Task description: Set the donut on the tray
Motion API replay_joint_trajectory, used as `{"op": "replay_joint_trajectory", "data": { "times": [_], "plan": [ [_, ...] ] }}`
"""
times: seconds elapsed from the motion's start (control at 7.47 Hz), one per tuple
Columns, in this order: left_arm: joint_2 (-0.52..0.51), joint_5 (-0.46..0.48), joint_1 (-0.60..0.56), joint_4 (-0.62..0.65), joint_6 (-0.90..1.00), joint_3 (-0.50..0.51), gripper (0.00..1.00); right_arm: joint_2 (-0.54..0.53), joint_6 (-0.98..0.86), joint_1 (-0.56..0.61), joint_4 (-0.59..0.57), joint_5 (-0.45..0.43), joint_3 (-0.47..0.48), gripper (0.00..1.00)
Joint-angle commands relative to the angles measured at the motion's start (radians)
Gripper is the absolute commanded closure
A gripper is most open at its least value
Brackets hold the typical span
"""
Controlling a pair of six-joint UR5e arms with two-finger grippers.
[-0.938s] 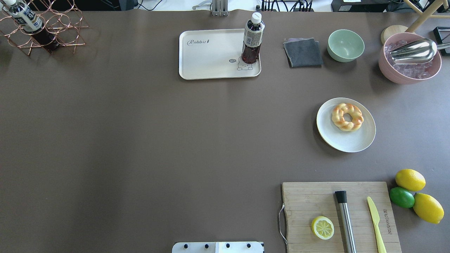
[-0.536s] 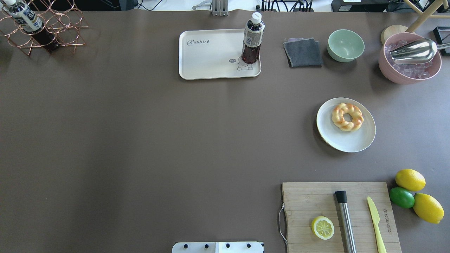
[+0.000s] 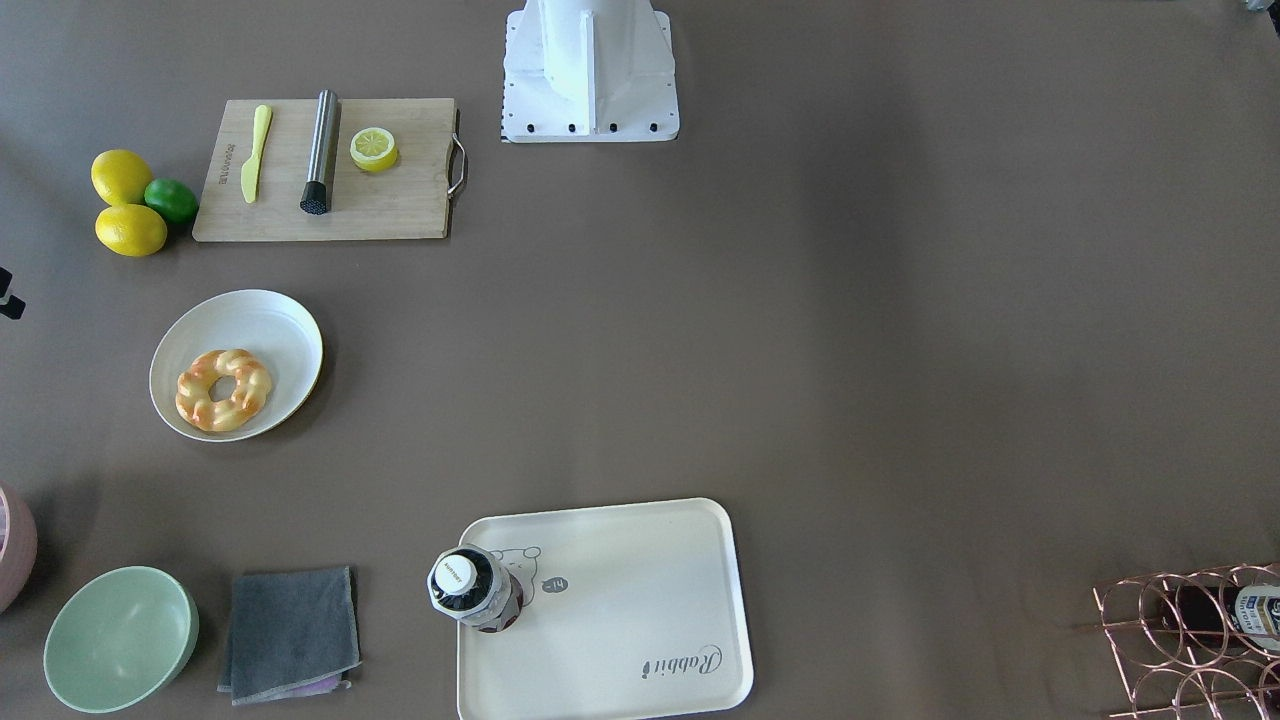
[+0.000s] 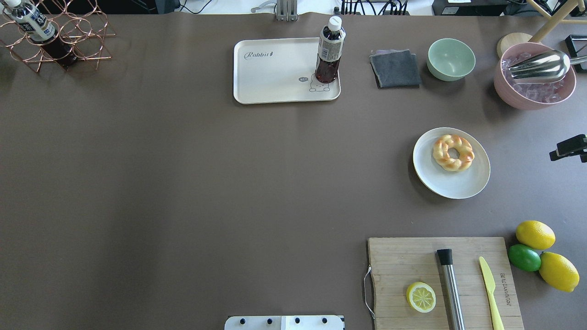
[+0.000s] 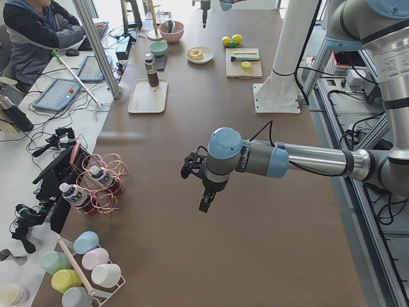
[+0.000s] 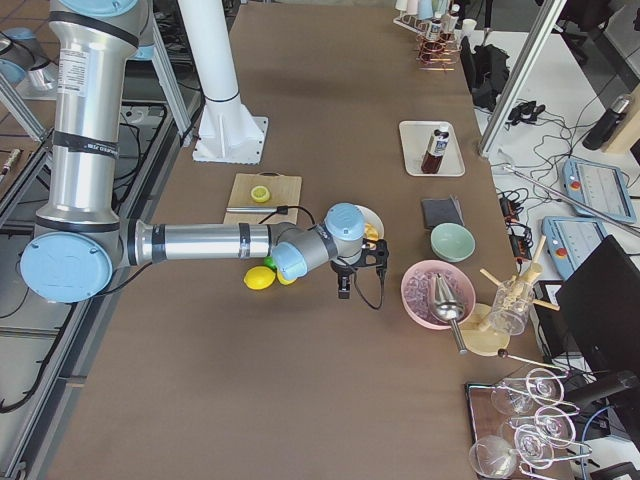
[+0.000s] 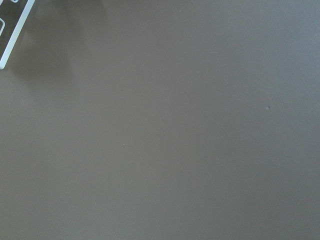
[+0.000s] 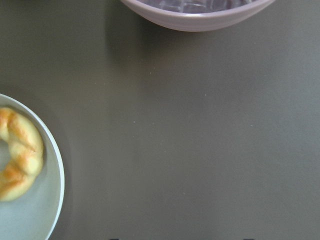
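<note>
The donut (image 4: 453,153), a braided golden ring, lies on a round white plate (image 4: 458,185) at the table's right; it also shows in the front view (image 3: 223,389) and at the left edge of the right wrist view (image 8: 17,155). The cream tray (image 4: 275,78) with "Rabbit" script sits at the far middle, with a dark drink bottle (image 4: 329,50) standing on its right end. My right gripper (image 4: 568,149) juts in at the right edge, right of the plate; I cannot tell whether it is open. My left gripper (image 5: 206,203) hangs over bare table far to the left; I cannot tell its state.
A wooden cutting board (image 4: 403,266) at the near right carries a lemon slice (image 4: 421,297), a metal muddler (image 4: 451,288) and a yellow knife (image 4: 490,286). Lemons and a lime (image 4: 524,257) lie beside it. A pink ice bowl (image 4: 534,98), green bowl (image 4: 451,58), grey cloth (image 4: 395,68) and copper rack (image 4: 91,46) line the far side.
My right gripper has come into the overhead view at the right edge, level with the plate. The donut, plate and tray have not moved.
</note>
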Motion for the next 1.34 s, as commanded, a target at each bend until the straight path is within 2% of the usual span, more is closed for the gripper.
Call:
{"op": "replay_joint_trajectory", "data": {
  "times": [0.0,0.27,0.4,0.67,0.94,1.07,1.21],
  "plan": [
    [-0.002,0.000,0.001,-0.001,-0.001,0.004,0.03,0.093,0.198,-0.132,0.049,-0.074,-0.057,0.17],
    [-0.006,0.000,0.005,-0.001,-0.010,0.001,0.03,0.116,0.313,-0.195,0.089,-0.106,-0.062,0.33],
    [-0.011,0.000,0.005,0.000,-0.012,0.001,0.03,0.116,0.390,-0.233,0.139,-0.132,-0.070,0.37],
    [-0.012,0.002,0.005,0.000,-0.010,0.003,0.03,0.116,0.422,-0.275,0.221,-0.171,-0.123,0.40],
    [-0.012,0.002,0.005,0.000,-0.010,0.004,0.03,0.133,0.490,-0.307,0.243,-0.188,-0.125,0.43],
    [-0.011,0.002,0.005,-0.001,-0.010,0.004,0.03,0.133,0.492,-0.307,0.243,-0.186,-0.122,0.69],
    [-0.009,0.002,0.005,-0.001,-0.010,0.004,0.03,0.133,0.490,-0.307,0.243,-0.185,-0.120,1.00]
  ]
}}
